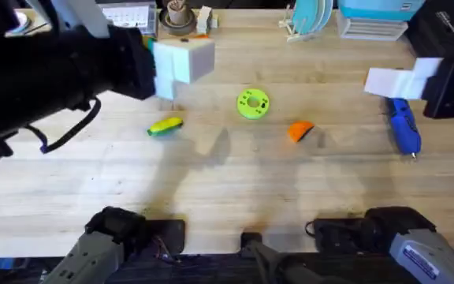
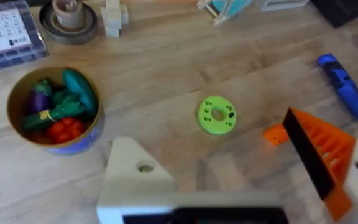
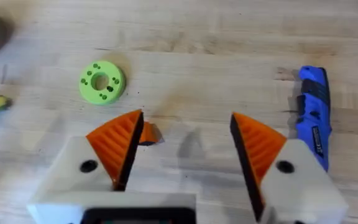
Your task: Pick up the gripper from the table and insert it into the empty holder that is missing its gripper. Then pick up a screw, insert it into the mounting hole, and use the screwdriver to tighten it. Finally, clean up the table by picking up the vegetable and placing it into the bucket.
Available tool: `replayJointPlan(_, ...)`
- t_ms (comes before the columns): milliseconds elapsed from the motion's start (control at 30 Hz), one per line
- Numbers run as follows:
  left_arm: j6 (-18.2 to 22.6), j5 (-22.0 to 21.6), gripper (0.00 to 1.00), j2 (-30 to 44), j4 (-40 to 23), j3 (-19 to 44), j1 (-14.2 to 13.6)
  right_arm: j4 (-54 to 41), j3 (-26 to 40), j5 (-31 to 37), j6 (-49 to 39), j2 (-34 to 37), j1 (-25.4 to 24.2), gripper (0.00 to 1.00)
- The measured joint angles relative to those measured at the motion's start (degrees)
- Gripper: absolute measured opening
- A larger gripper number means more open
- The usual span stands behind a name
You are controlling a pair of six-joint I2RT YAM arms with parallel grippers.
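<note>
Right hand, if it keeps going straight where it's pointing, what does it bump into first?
Probably the bare table. The open right hand points down at wood between the green disc and the screwdriver.

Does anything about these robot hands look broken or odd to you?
Yes. The left gripper is lopsided: one finger is a bare white holder with an empty screw hole, while the other carries an orange ribbed pad. A loose orange gripper piece lies on the table.
</note>
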Motion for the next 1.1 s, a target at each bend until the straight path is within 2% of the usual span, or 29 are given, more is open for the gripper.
replayJointPlan(100, -0.1, -1.3, 0.993, -0.1, 5.7, -1.7, 0.0, 0.0, 0.0, 0.0, 0.0, 0.0, 0.0, 0.896)
replayJointPlan(200, 0.6, -1.7, 0.993, -1.1, 15.0, -7.0, 0.0, 0.0, 0.0, 0.0, 0.0, 0.0, 0.0, 0.894)
replayJointPlan(433, 1.2, -0.7, 0.993, -8.4, 38.9, -26.0, -0.8, 0.0, 0.0, 0.0, 0.0, 0.0, 0.0, 0.895)
replayJointPlan(600, 1.4, 0.2, 0.993, -15.7, 50.7, -37.5, -3.4, 0.0, 0.0, 0.0, 0.0, 0.0, 0.0, 0.896)
replayJointPlan(767, 1.4, 0.3, 0.993, -22.4, 56.4, -45.8, -5.0, 0.0, 0.0, 0.0, 0.0, 0.0, 0.0, 0.895)
replayJointPlan(1100, 1.4, 0.3, 0.992, -35.0, 56.9, -54.4, -5.0, 0.0, 0.0, 0.0, 0.0, 0.0, 0.0, 0.896)
